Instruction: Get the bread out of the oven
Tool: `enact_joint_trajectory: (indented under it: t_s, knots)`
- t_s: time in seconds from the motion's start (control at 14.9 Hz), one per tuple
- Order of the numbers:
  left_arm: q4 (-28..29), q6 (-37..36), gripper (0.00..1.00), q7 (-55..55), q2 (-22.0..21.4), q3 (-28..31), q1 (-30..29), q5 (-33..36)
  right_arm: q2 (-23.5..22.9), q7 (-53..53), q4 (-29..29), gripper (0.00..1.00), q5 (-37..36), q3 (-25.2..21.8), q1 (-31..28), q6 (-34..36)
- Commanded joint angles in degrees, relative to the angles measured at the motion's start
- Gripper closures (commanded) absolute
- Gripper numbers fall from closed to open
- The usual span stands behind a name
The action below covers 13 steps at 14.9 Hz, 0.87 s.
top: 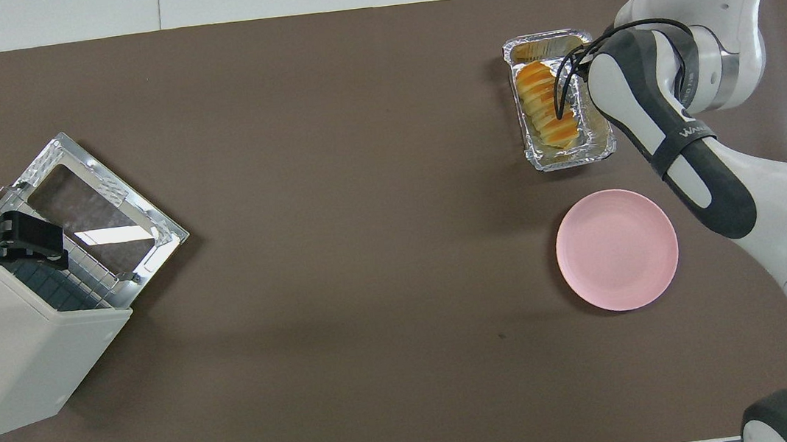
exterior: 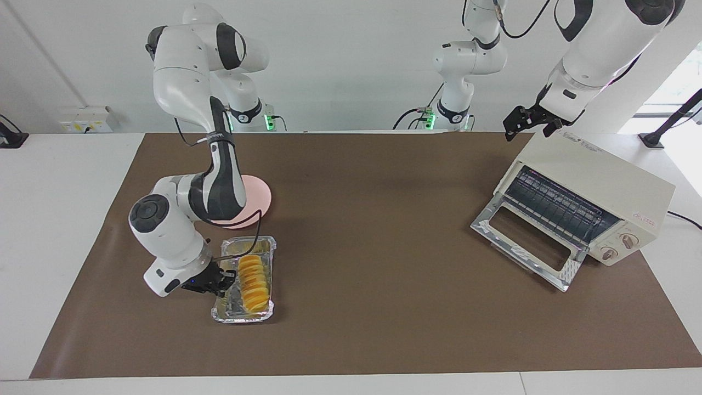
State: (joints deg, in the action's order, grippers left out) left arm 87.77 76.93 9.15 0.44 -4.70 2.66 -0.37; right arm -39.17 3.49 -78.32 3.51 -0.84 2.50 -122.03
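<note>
The bread [exterior: 254,280] [top: 545,111], a golden ridged loaf, lies in a crinkled foil tray [exterior: 244,318] [top: 572,160] at the right arm's end of the table, farther from the robots than the pink plate. My right gripper [exterior: 219,282] is shut on the tray's long rim, low over the mat; in the overhead view the arm hides it. The cream oven [exterior: 598,175] [top: 1,355] stands at the left arm's end with its glass door [exterior: 526,241] [top: 95,203] dropped open and its rack bare. My left gripper [exterior: 527,127] [top: 17,238] waits open above the oven's top.
A round pink plate [exterior: 258,195] [top: 617,249] lies bare beside the right arm, partly hidden by it in the facing view. The brown mat [exterior: 373,219] covers the table between the tray and the oven.
</note>
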Motion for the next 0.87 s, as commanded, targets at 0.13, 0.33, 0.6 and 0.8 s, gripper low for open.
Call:
enact_joint_trajectory:
  t_s: [0.13, 0.33, 0.6, 0.8]
  knots:
    - [2.40, 1.29, 0.00, -0.09, -2.02, -0.31, -0.73, -0.86, 0.50, 0.30, -1.13, 0.49, -0.09, 0.58, -0.84, -0.75]
    - [2.40, 1.29, 0.00, -0.18, -2.02, -0.31, -0.73, -0.86, 1.72, -1.11, -0.70, 0.00, -0.17, 0.66, -0.57, 2.92]
    - [2.40, 1.29, 0.00, -0.18, -2.02, -0.31, -0.73, -0.86, 5.50, -1.81, -0.08, 0.00, -0.35, 1.19, -0.05, 10.31]
    - [2.40, 1.29, 0.00, -0.18, -2.02, -0.31, -0.73, -0.86, 5.95, -7.86, -0.86, 0.00, -2.19, 0.75, 4.16, 9.63]
